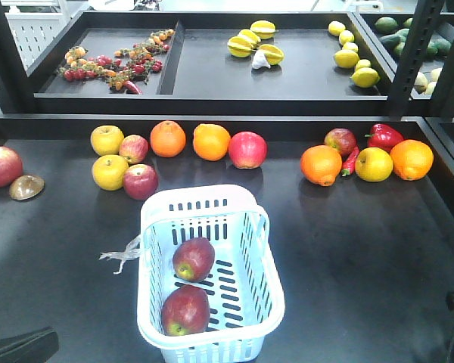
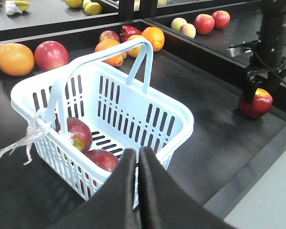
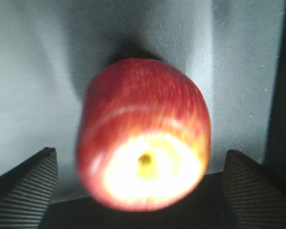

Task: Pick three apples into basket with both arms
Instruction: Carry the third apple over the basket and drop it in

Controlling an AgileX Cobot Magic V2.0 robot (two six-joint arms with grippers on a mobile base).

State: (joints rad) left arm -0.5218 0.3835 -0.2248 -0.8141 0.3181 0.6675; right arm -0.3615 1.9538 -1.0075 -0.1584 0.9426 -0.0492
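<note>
Pale basket [image 1: 266, 249] holds two apples [image 1: 194, 259]; left tool [image 2: 137, 160] pressed together, right tool [image 3: 140, 183] spread around a third apple [image 3: 144, 133].

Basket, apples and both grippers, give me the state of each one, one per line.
Basket: upright on the black table, two apples inside.
Two apples: lying on the basket floor.
Third apple: on the table, between open fingers, not gripped.
Left gripper: shut, empty.
Right gripper: open around the third apple.
</note>
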